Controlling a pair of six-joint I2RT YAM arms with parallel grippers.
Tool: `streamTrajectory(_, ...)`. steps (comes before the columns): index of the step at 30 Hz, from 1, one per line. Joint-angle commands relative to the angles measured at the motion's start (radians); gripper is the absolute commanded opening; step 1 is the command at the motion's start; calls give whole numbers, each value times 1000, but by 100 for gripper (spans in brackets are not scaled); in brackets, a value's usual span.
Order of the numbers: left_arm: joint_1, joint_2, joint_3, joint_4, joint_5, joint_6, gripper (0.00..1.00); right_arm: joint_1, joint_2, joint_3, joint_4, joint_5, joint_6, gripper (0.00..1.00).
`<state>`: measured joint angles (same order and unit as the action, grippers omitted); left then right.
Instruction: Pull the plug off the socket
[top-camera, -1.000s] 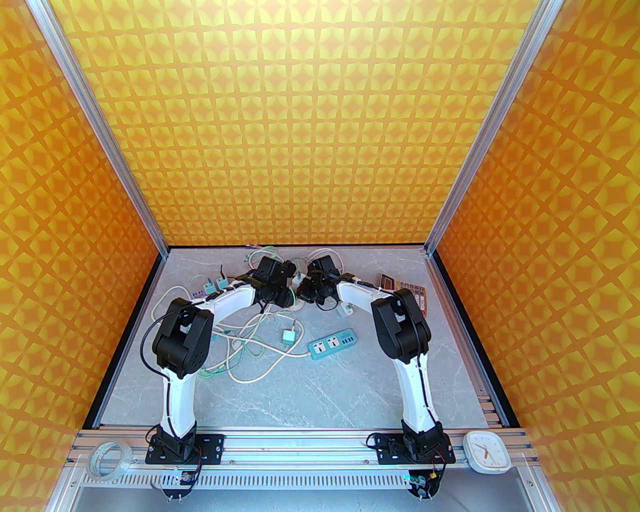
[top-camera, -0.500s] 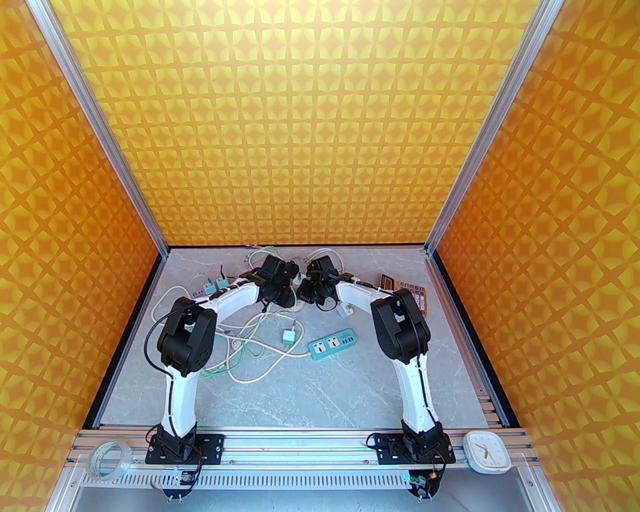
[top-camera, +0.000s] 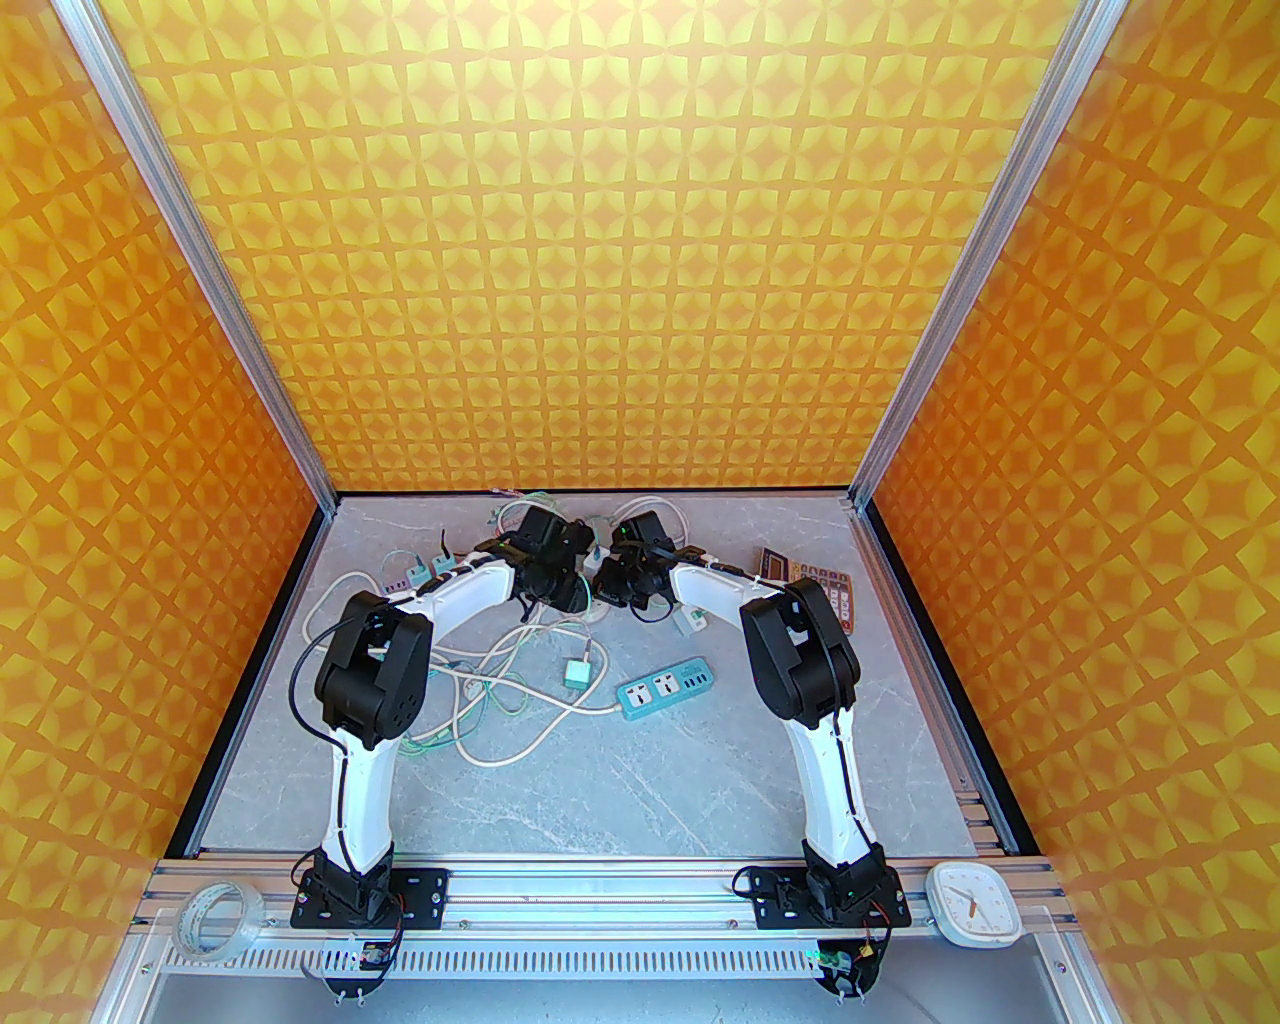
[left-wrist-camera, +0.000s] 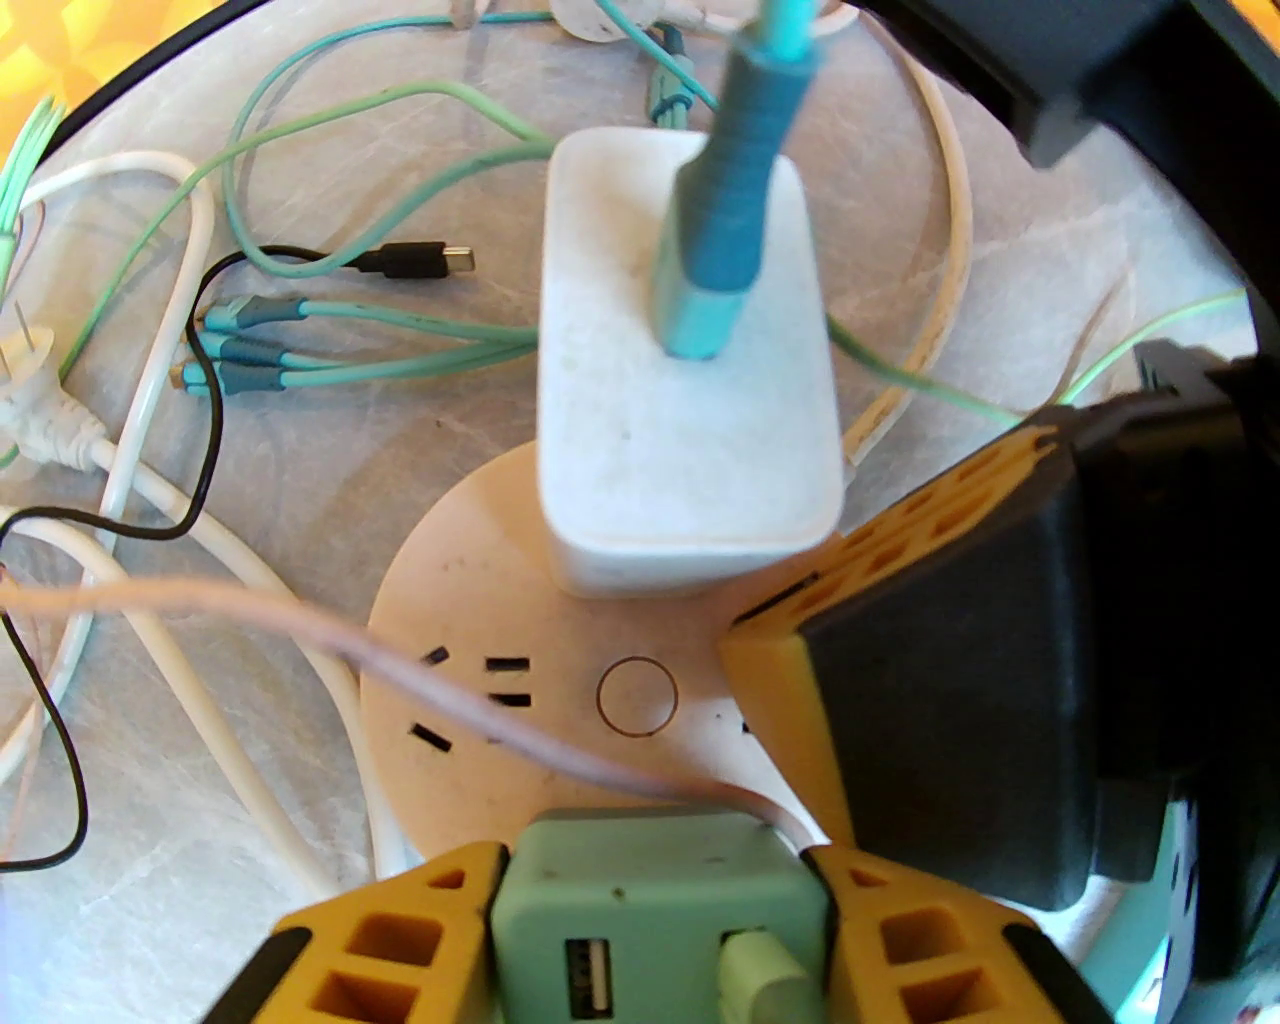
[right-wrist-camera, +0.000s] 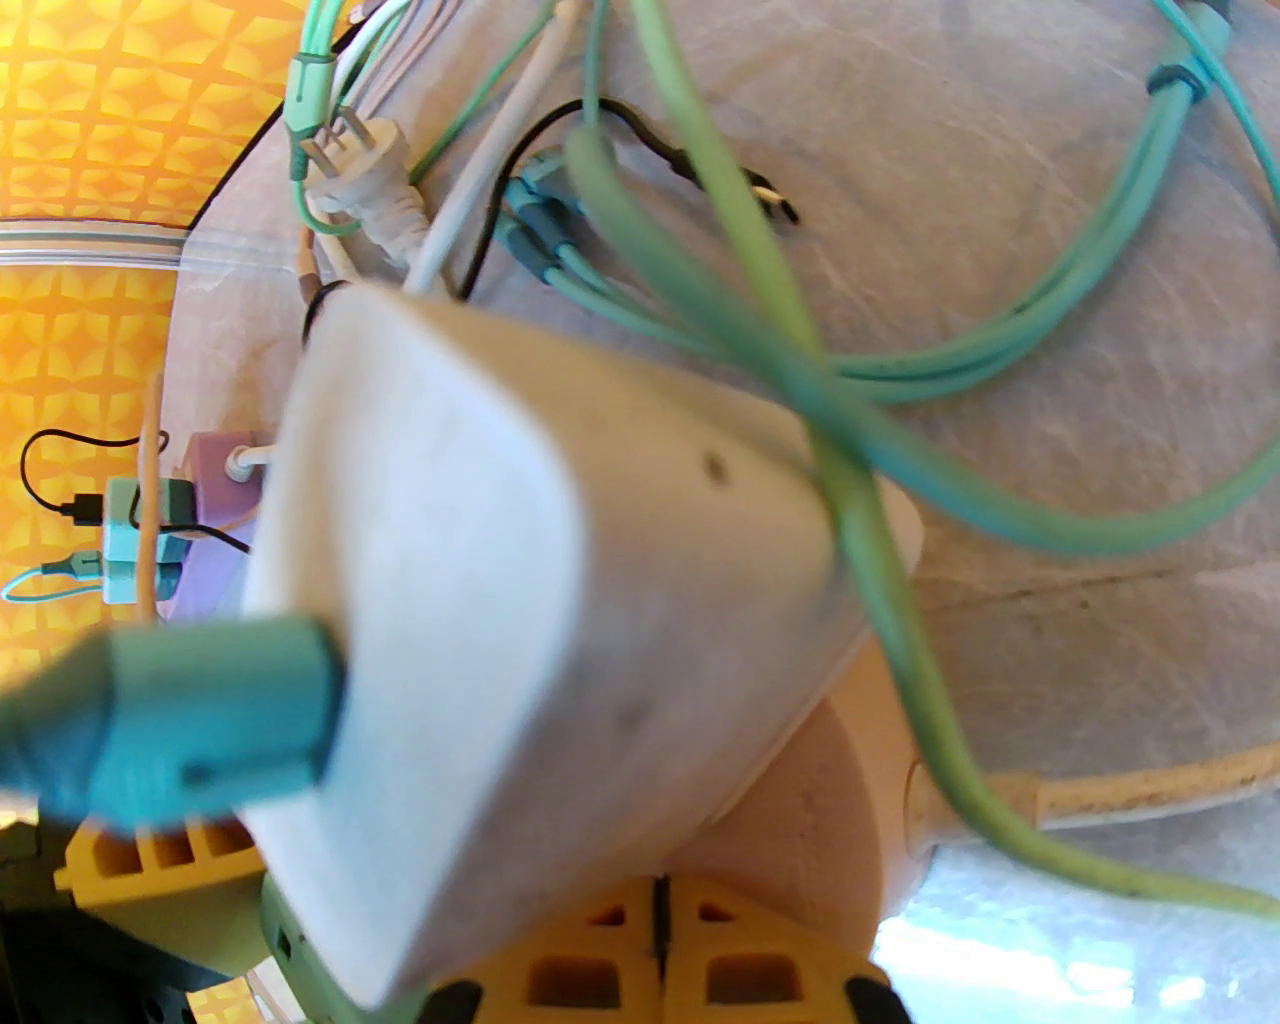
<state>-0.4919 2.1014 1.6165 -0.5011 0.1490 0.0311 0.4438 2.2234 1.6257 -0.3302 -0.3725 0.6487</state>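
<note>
Left arm (top-camera: 370, 680) shifted slightly, left pincer (left-wrist-camera: 655, 875) clamped on the green plug (left-wrist-camera: 650, 910) at the near rim of the round socket (left-wrist-camera: 560, 690), while the right pincer (right-wrist-camera: 660, 900), clenched empty, presses on the socket, presumably bracing it for the pull.

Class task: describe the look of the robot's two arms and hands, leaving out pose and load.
The left arm and right arm have curved white links, bulky black joint housings, thin black cables and black base plates. The left hand and right hand have yellow fingers with rectangular cut-outs, backed in black.
</note>
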Motion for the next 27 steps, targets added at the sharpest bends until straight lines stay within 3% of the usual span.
streamTrajectory(1,-39,6,49,13,-35,49,23,-6,50,-47,-142,96,-17,0)
streamTrajectory(4,-22,-7,43,32,-20,10,22,-5,51,-43,-151,104,-23,0)
streamTrajectory(9,48,-46,29,77,154,-92,22,-6,52,-55,-145,108,-24,0)
streamTrajectory(13,46,-41,47,50,156,-72,21,-6,53,-56,-140,107,-20,0)
streamTrajectory(19,-39,-22,55,-2,-11,43,20,-6,55,-52,-138,107,-18,0)
streamTrajectory(27,-71,-29,40,9,-103,78,18,-5,57,-51,-140,109,-17,0)
